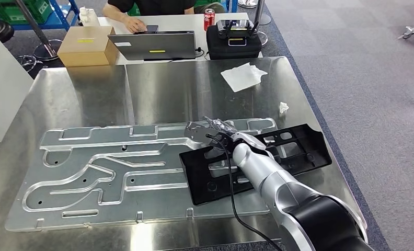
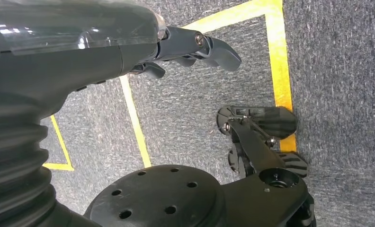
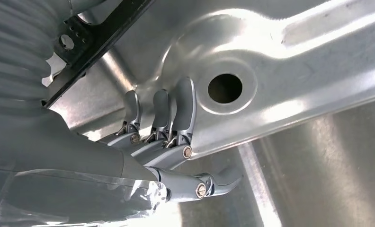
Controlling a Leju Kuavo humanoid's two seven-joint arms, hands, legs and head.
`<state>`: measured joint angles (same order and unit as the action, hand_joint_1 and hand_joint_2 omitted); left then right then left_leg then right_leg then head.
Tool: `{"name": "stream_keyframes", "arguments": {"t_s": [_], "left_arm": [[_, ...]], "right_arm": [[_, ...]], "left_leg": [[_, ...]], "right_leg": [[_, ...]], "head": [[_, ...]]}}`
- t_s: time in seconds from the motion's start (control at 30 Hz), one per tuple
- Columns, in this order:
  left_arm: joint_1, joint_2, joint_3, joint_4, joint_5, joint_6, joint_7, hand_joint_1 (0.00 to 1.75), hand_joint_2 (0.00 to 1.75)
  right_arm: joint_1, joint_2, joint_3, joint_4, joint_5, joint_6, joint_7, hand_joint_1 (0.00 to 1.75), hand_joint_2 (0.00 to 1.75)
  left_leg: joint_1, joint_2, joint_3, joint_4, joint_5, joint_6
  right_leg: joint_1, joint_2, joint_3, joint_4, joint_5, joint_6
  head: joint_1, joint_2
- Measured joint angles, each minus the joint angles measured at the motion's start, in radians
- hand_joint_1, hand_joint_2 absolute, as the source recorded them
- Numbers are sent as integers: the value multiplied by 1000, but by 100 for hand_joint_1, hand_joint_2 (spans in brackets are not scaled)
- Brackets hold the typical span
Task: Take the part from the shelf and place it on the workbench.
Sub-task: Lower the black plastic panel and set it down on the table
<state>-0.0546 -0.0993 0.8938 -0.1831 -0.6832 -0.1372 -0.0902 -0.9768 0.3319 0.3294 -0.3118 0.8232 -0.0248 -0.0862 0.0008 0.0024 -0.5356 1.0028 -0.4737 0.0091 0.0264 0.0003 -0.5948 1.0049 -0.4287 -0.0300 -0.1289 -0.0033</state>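
Note:
A large stamped silver metal part [image 1: 105,167] lies flat on the steel workbench [image 1: 168,89]. A black plastic part [image 1: 294,149] lies at its right end, partly overlapping it. My right arm reaches over the black part, and my right hand [image 1: 223,129] is at the silver part's right end. In the right wrist view its fingers [image 3: 183,106] rest on the silver part [image 3: 290,56] beside a round hole. The thumb stands apart over the bench, and nothing is clasped. My left hand [image 2: 185,52] hangs above the floor with fingers apart, holding nothing.
A white cloth [image 1: 242,76] and a small crumpled scrap [image 1: 283,107] lie on the bench's far right. Beyond it, a table holds a laptop [image 1: 152,46], a cardboard box [image 1: 87,45], a black case [image 1: 233,39] and a red can [image 1: 209,18]. A person [image 1: 142,10] sits there.

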Motion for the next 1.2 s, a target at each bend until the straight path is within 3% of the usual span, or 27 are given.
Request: {"name": "stream_keyframes", "arguments": {"t_s": [0.67,0.8,1.2], "left_arm": [[-1,0,1,0,0,-6,-10,0,175],[1,-1,4,0,2,-6,-17,0,175],[3,-11,27,0,6,1,-41,0,175]], "right_arm": [[-4,-5,-12,0,23,2,6,0,175],[-11,-9,-30,-13,-33,-22,-37,0,175],[-203,-32,-120,-55,-93,-11,-50,0,175]], "left_leg": [[0,0,0,0,0,0],[0,1,0,0,0,0],[0,1,-1,0,0,0]], "right_leg": [[0,0,0,0,0,0],[0,0,0,0,0,0],[0,1,-1,0,0,0]], "head": [[0,0],[0,0],[0,0]]}}
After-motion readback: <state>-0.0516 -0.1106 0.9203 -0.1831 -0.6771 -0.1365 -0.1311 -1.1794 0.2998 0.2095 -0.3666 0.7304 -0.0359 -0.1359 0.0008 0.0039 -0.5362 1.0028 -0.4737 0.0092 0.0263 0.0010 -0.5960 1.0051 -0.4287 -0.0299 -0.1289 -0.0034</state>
